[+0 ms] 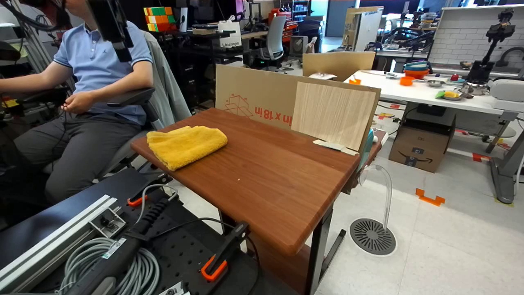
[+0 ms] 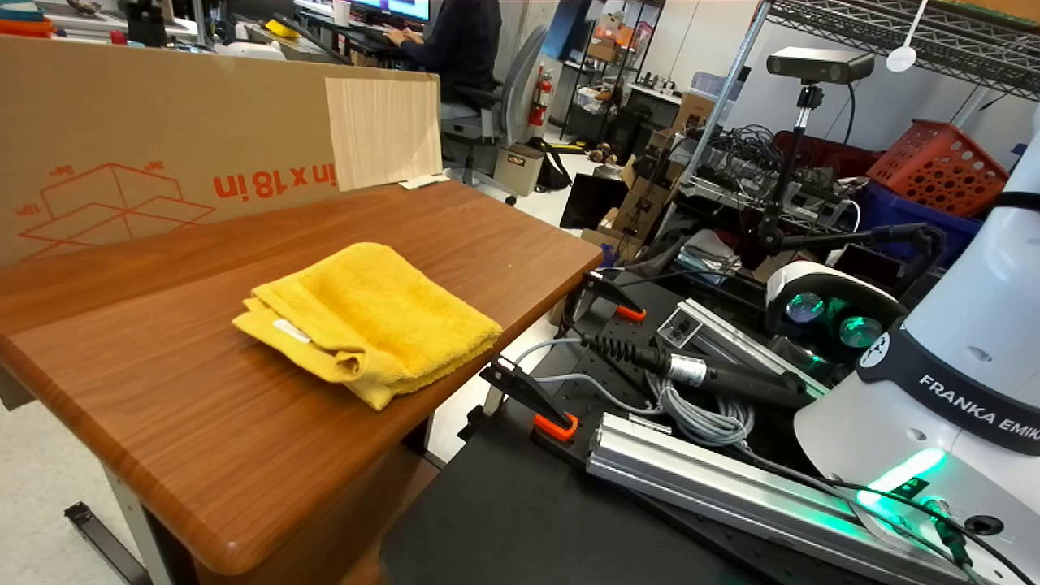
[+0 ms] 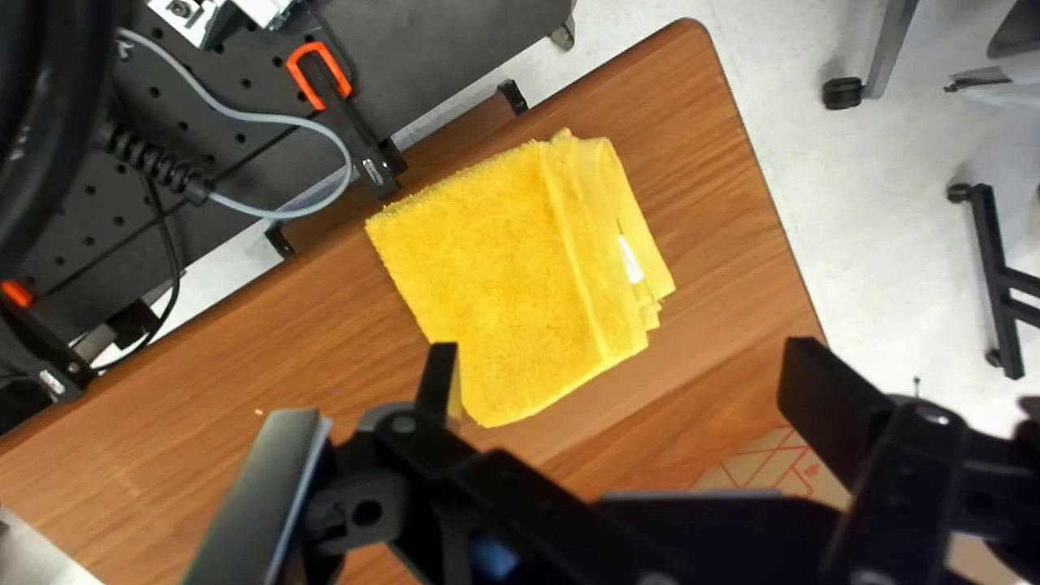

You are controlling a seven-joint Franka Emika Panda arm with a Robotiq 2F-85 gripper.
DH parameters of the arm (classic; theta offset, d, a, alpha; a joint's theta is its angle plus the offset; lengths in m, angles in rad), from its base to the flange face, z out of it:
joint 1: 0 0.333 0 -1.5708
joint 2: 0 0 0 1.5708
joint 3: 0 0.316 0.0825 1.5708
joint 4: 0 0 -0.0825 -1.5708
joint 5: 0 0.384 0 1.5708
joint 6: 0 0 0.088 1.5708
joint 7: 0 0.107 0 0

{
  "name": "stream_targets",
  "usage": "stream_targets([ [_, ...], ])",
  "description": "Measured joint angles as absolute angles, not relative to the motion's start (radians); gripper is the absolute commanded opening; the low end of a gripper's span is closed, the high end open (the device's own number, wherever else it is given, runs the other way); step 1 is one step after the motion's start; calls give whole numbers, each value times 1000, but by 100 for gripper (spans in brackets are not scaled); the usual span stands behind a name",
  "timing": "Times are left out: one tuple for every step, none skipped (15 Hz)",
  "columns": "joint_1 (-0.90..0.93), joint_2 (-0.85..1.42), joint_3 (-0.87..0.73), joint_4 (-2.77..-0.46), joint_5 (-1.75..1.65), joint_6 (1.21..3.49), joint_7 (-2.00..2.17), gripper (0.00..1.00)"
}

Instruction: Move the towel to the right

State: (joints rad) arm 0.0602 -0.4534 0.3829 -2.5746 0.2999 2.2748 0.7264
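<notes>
A folded yellow towel (image 1: 186, 145) lies flat on the brown wooden table (image 1: 262, 180), near one end of it in an exterior view. The towel also shows in an exterior view (image 2: 374, 317), with a white tag and its folded layers visible. In the wrist view the towel (image 3: 520, 276) lies beyond the fingers, and the left finger overlaps its lower corner in the picture. My gripper (image 3: 624, 344) is open with its fingers wide apart and nothing between them. It is above the table and apart from the towel.
A cardboard panel (image 1: 258, 94) stands along the table's far edge, with a light wood-patterned sheet (image 1: 333, 112) on it. A black perforated board (image 1: 192, 246) with orange-tipped clamps (image 1: 215, 266) and coiled grey cable (image 1: 139, 270) adjoins the table. A person (image 1: 98, 82) sits beside the table.
</notes>
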Motion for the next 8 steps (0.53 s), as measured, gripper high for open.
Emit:
stream_targets([
  [54, -402, 380, -2564, 297, 2282, 749, 100],
  [50, -352, 376, -2548, 292, 2283, 772, 100],
  [46, -301, 372, -2529, 273, 2283, 808, 100],
  [41, -249, 370, -2509, 244, 2279, 855, 100],
  [37, -198, 369, -2487, 206, 2278, 914, 100],
  [37, -149, 365, -2465, 165, 2274, 972, 100],
  [44, -116, 355, -2453, 154, 2277, 985, 100],
  [53, -107, 344, -2452, 154, 2277, 984, 100],
])
